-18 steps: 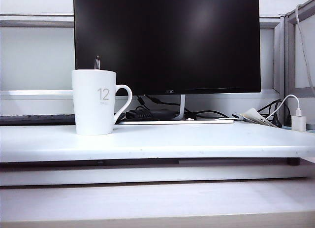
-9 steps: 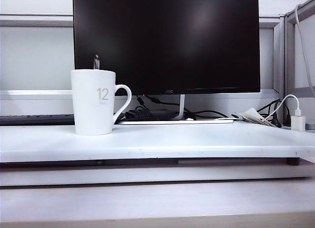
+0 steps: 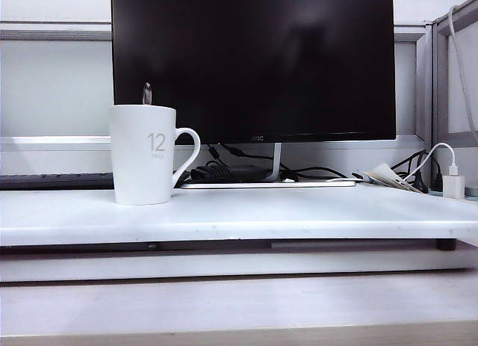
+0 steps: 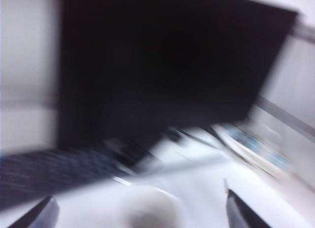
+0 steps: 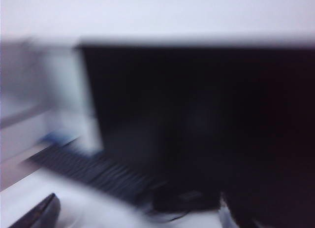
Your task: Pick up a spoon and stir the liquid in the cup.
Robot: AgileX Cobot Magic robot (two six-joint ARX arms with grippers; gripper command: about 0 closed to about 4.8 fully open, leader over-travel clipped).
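Plainly, left gripper (image 4: 138,215) and right gripper (image 5: 138,215) both gape wide, holding nothing, above the cup (image 4: 150,211).

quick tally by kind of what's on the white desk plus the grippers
cup: 1
spoon: 1
monitor: 1
keyboard: 1
charger plug: 1
grippers: 2, left gripper, right gripper
total: 7

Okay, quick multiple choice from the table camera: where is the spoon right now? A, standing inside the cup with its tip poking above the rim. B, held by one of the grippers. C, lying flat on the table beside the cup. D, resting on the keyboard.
A: in the exterior view the spoon shows only its slim tip above the rim of the cup, and no gripper is near it.
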